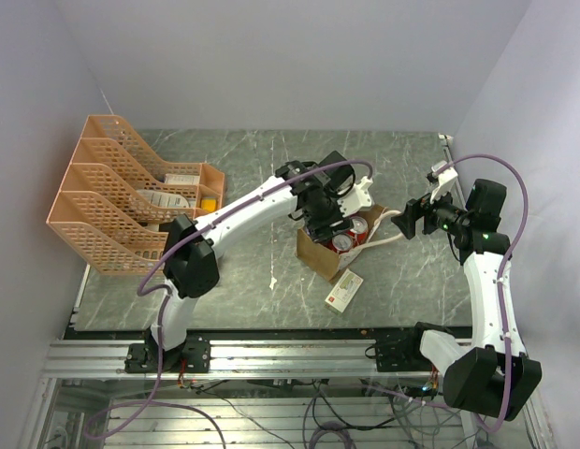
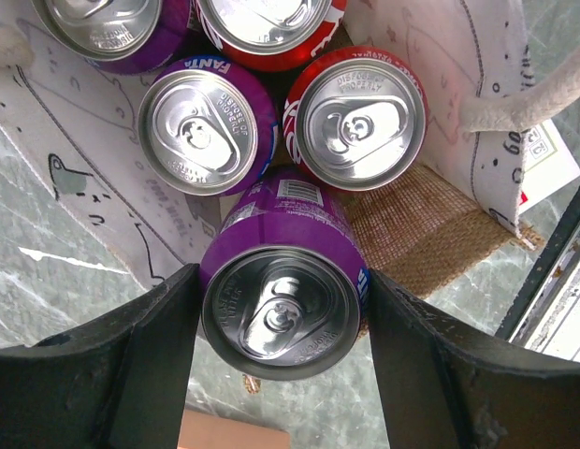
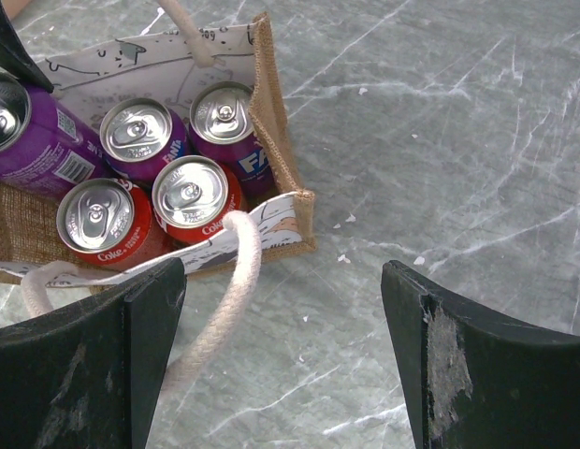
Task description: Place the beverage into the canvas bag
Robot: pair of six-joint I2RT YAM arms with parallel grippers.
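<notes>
The grey marble table (image 1: 271, 168) carries an orange mesh rack (image 1: 103, 201) at its far left. Near the middle stands the canvas bag (image 1: 313, 254), open at the top.

The left arm reaches over the bag. The left gripper (image 2: 281, 318) pinches a purple can (image 2: 281, 281) by its sides, and the two black fingers (image 2: 150, 374) touch the can on both sides. In the right wrist view this can (image 3: 47, 150) is tilted, with its lower end already inside the bag, over the free part of the burlap floor (image 2: 430, 224).

The right gripper (image 3: 282, 281) hangs over the bare table, close to the bag on its right side. Its fingers are spread wide and there is nothing between them.

Four other cans stand upright in the bag, close together: two purple Fanta cans (image 3: 136, 136) and two red Coke cans (image 3: 192, 192).

One cream handle (image 3: 224, 281) hangs out over the bag wall and passes just beside one finger of the right gripper.

A small flat white and red box (image 1: 344, 290) lies on the table, just beside the near side of the bag.
</notes>
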